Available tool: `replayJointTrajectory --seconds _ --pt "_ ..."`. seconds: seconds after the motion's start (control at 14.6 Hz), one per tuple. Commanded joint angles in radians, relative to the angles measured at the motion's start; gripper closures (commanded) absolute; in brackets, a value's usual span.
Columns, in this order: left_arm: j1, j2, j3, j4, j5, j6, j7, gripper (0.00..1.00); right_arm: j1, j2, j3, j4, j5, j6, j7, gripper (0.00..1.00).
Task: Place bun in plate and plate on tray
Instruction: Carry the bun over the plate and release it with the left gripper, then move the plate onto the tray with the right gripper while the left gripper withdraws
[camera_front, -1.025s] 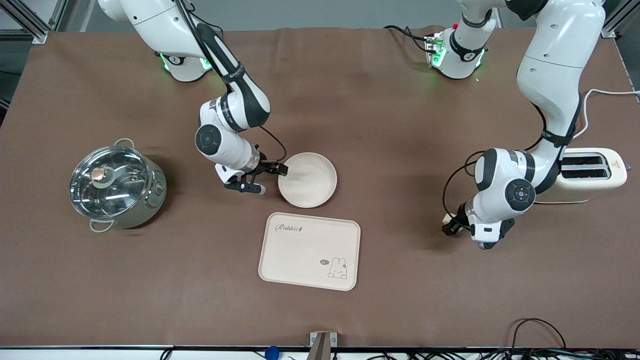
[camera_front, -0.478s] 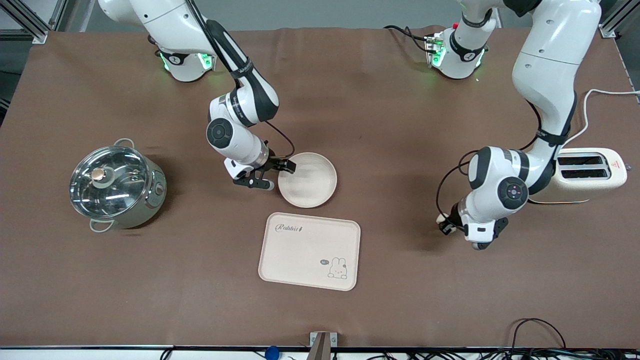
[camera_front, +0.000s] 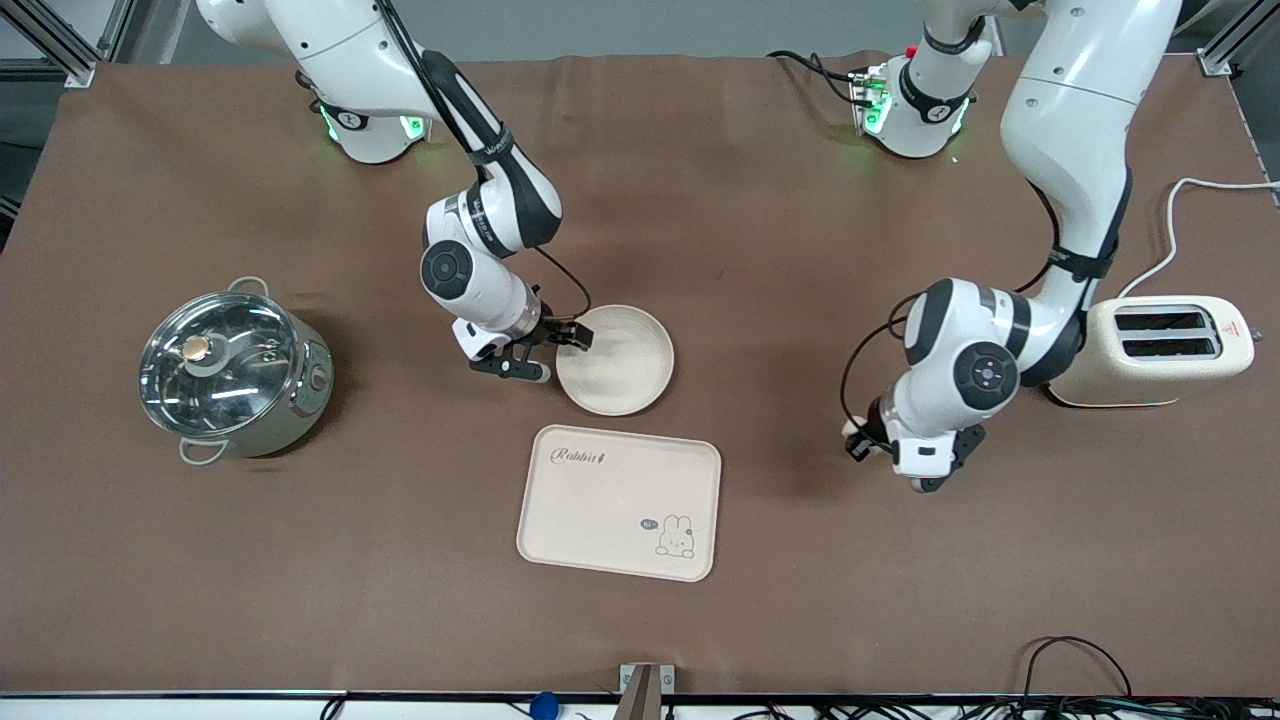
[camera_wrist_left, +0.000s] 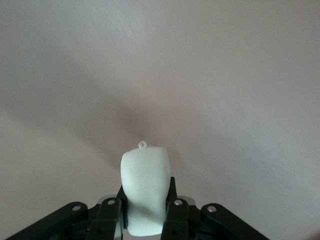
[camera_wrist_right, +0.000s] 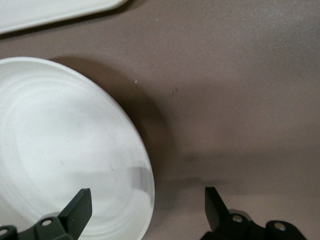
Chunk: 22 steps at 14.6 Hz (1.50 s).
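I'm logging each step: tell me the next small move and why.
Probably carry the bun, clamped in the left gripper above bare table, toward the plate. The plate is empty, off the tray, with the open right gripper straddling its rim.

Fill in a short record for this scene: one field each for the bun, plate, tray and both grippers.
bun: held in the left gripper, above bare table
plate: on the table, empty, farther from the camera than the tray
tray: on the table, empty
left gripper: shut on the bun
right gripper: open, straddling the plate's rim
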Motion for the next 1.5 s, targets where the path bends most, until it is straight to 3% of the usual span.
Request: replayJointTrajectory --seconds 0.0,0.2,0.41,0.61,0.82,1.02,1.23,1.3,1.37,1.43 --pt "-0.092 -0.016 -0.015 0.020 0.003 -0.029 -0.108 0.70 0.015 -0.007 -0.006 -0.015 0.024 0.019 0.004 0.12" --pt "-0.212 -0.001 -0.018 0.070 0.003 -0.029 -0.246 0.70 0.016 0.004 -0.006 -0.017 0.024 0.036 0.004 0.29" --pt "-0.308 0.048 -0.018 0.127 0.000 -0.023 -0.369 0.70 0.015 0.005 -0.006 -0.015 0.024 0.036 0.004 0.41" --pt "-0.399 0.110 -0.017 0.175 -0.007 -0.007 -0.464 0.70 0.013 0.007 -0.006 -0.015 0.024 0.036 0.004 0.49" --pt "-0.453 0.159 -0.017 0.181 -0.010 0.106 -0.536 0.70 0.015 0.007 -0.006 -0.014 0.024 0.036 0.004 0.52" --pt "-0.499 0.193 -0.017 0.182 -0.010 0.177 -0.589 0.70 0.015 0.007 -0.006 -0.014 0.024 0.036 0.004 0.61" --pt "-0.526 0.208 -0.017 0.184 -0.007 0.191 -0.615 0.68 0.015 0.005 -0.006 -0.011 0.024 0.038 0.004 0.82" --pt "-0.530 0.212 -0.017 0.184 -0.005 0.191 -0.615 0.65 0.015 0.005 -0.006 -0.009 0.024 0.039 0.004 0.92" --pt "-0.530 0.213 -0.017 0.184 -0.003 0.192 -0.615 0.50 0.016 0.005 -0.006 -0.009 0.023 0.041 0.004 0.98" --pt "-0.530 0.209 -0.017 0.184 0.000 0.192 -0.615 0.21 0.016 0.007 -0.006 -0.008 0.024 0.042 0.004 1.00"
